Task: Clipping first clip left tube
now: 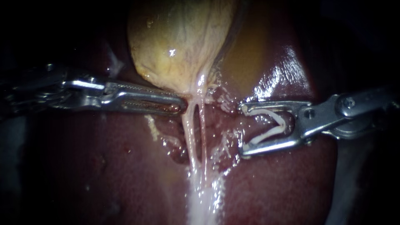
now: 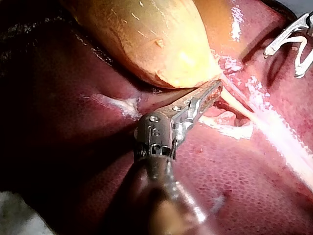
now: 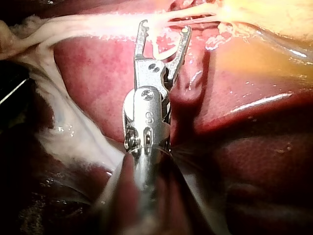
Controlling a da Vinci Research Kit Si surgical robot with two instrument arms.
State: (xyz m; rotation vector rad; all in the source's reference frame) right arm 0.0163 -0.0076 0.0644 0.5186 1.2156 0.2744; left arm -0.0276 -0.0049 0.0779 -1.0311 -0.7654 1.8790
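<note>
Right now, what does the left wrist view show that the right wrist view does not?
Only the left wrist view: the left instrument, its tip at the gallbladder's narrow end, where the tubes begin. Only the right wrist view: the right instrument's wrist and shaft seen close up, and pale tissue spreading beside that shaft. Both: the gallbladder, the tubes, the liver, and the right instrument's tip carrying the white clip, pointed toward the tubes.
</note>
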